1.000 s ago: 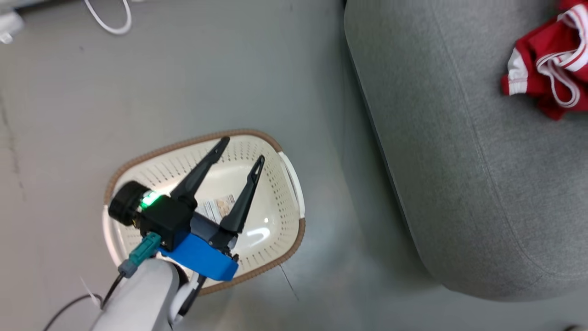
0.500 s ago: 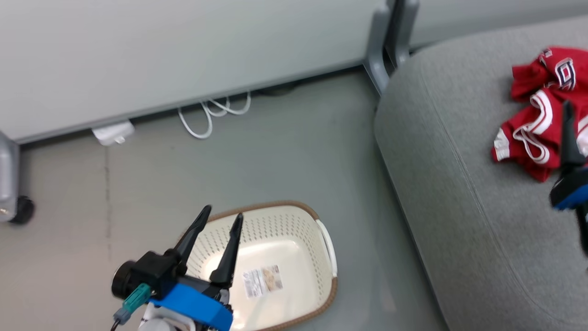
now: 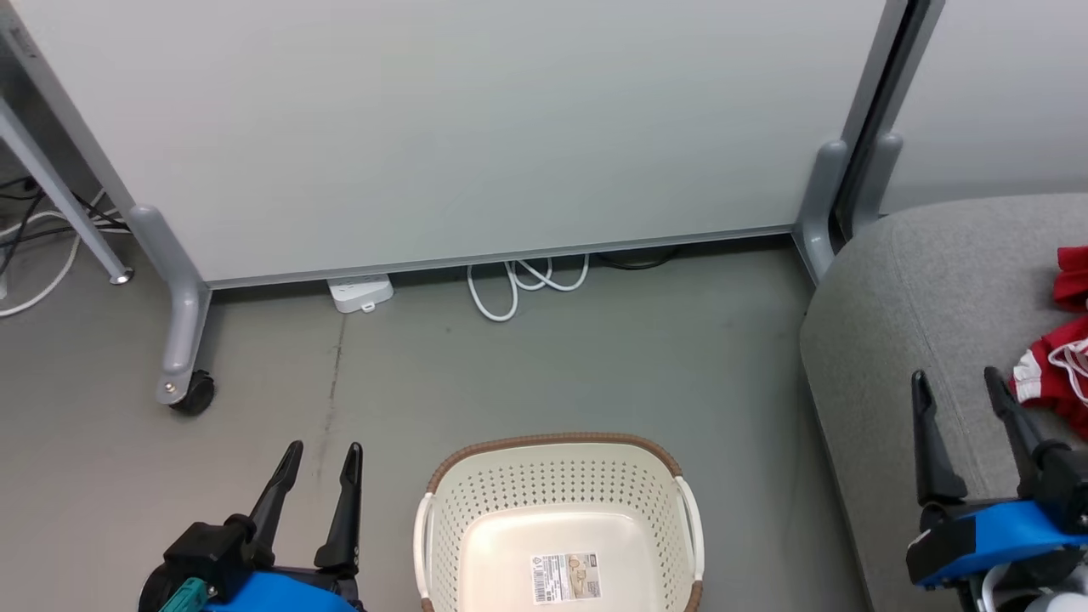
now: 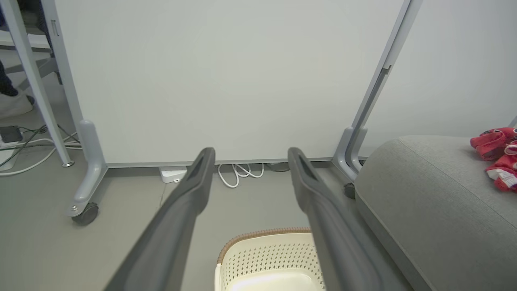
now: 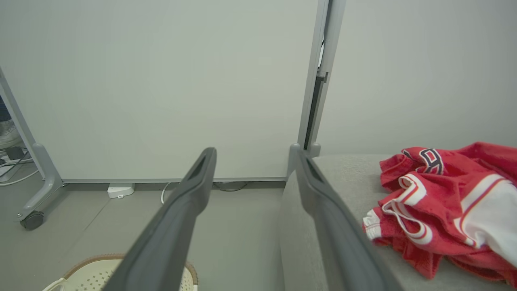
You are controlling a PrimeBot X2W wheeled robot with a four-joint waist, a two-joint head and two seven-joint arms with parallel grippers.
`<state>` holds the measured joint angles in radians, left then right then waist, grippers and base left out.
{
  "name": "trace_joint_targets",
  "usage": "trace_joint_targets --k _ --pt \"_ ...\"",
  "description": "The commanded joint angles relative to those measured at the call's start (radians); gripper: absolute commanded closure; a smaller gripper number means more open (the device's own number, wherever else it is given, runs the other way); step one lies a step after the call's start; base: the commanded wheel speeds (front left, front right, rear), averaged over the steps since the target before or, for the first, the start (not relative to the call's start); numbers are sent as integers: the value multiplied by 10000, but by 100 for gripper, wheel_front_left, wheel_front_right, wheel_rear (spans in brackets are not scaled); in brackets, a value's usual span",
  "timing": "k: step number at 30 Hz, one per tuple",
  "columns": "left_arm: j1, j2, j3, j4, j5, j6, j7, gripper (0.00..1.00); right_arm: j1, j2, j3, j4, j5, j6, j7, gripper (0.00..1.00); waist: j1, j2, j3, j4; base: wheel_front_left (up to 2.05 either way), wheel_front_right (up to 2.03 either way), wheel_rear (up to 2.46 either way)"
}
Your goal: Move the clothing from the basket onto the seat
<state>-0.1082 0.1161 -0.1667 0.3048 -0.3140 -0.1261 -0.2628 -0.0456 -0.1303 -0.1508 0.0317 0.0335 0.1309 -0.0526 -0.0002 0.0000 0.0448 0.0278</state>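
Note:
The cream basket [image 3: 561, 484] with its brown rim stands on the floor at the bottom centre, holding nothing but a label on its base; its far rim [image 4: 262, 236] also shows between my left fingers. Red clothing [image 3: 1054, 378] with white trim lies on the grey sofa seat [image 3: 918, 280] at the right edge, and the same heap [image 5: 440, 202] sits right of my right fingers. My left gripper [image 3: 323, 455] is open over the floor left of the basket. My right gripper [image 3: 956, 381] is open above the sofa's front, left of the clothing.
A white partition panel [image 3: 442, 119] on grey legs with a castor [image 3: 191, 395] closes off the back. A white power strip [image 3: 361, 293] and looped white cable [image 3: 523, 285] lie at its foot. More cables [image 3: 34, 246] trail at the far left.
The head camera has tilted up, bringing the partition into view. My left gripper has left the basket and now sits left of it. My right gripper has drawn back from the clothing.

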Motion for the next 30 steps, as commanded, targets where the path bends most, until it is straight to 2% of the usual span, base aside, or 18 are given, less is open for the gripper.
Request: trace_joint_targets --k 1,10,30 --pt "169 -4 124 51 85 -38 -28 0 351 176 59 -272 -49 -3 45 0 2 0 -228 259 0 0 0" --pt "406 -97 531 263 114 -47 -29 0 1247 712 392 -812 -60 -3 169 0 2 0 -482 424 0 0 0" --pt "197 92 209 726 -207 -55 -29 0 1330 813 547 -573 87 -3 146 0 2 0 -676 285 0 0 0"
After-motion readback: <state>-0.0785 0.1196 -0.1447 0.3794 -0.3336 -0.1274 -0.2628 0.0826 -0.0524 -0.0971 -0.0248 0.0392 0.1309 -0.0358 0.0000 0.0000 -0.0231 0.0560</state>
